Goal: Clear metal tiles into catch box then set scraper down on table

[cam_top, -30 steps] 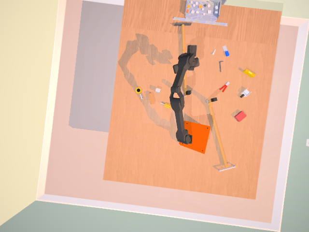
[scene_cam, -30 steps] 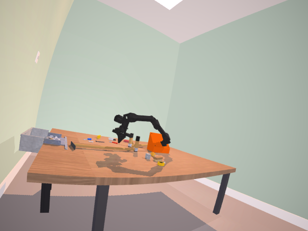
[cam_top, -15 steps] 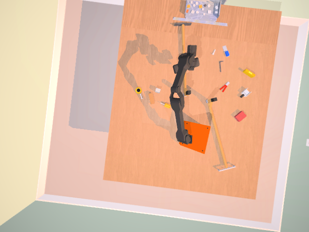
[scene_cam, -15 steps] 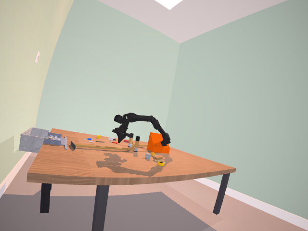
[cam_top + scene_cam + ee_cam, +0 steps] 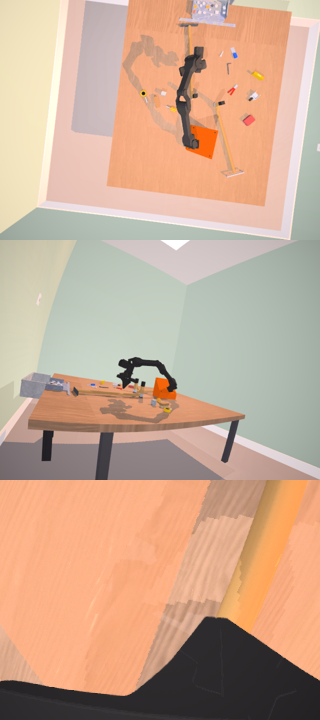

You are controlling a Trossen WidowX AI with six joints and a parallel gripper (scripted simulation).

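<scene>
While the gripper [image 5: 125,385] hovers clenched on nothing, the long scraper's handle [image 5: 267,554] lies on the table just beside it.

black pincer [image 5: 220,640], orange scraper handle [image 5: 274,554], table [image 5: 100,560]

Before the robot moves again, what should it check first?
1. Metal tiles in the catch box: not yet, many still lie on the bench plate.
2. No tile left outside the box: cannot tell, too small to see.
3. Long scraper lying flat on the table: ok, its head is by the bench plate.
4. Gripper let go of the scraper: ok, it is shut, with the handle beside it.
5. Gripper lifted off the table: ok in the exterior view.
</scene>
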